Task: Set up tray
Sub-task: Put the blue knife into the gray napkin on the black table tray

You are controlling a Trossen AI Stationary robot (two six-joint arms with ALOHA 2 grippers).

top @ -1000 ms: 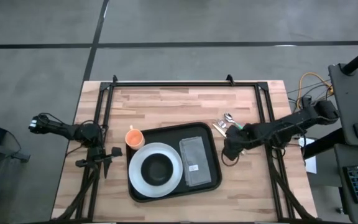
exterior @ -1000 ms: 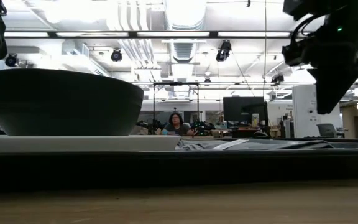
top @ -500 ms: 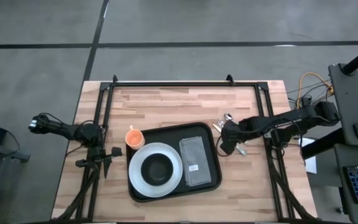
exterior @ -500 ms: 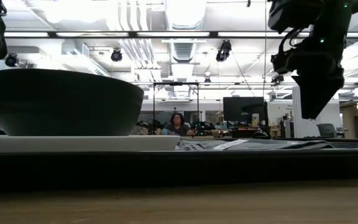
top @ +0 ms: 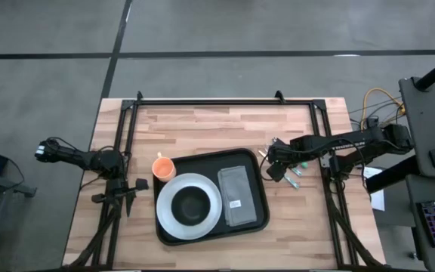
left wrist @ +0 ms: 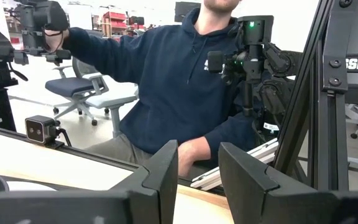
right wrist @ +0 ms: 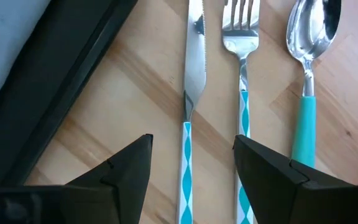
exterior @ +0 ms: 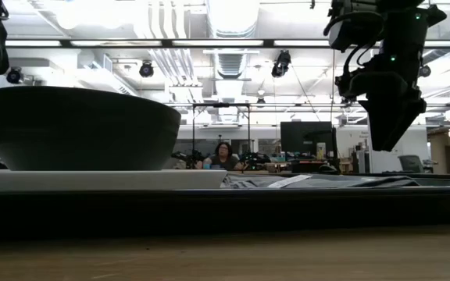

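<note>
Teal-handled knife (right wrist: 188,118) now straight ahead between fingers of our right claw (right wrist: 191,163), which has swung in over cutlery, spread wide, holding nothing. Black tray (top: 256,163) just beside it. We judge knife pickup next.

I observe the right gripper (top: 276,168) extended inward, fingers (right wrist: 128,168) spread wide, nothing held. The left gripper (top: 131,198) sits parked at my left side, fingers (left wrist: 164,168) slightly parted.

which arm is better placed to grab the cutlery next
Right: the right gripper hangs open directly over the teal-handled steel knife, beside the black plastic tray. The left gripper waits at the table's left edge.
</note>
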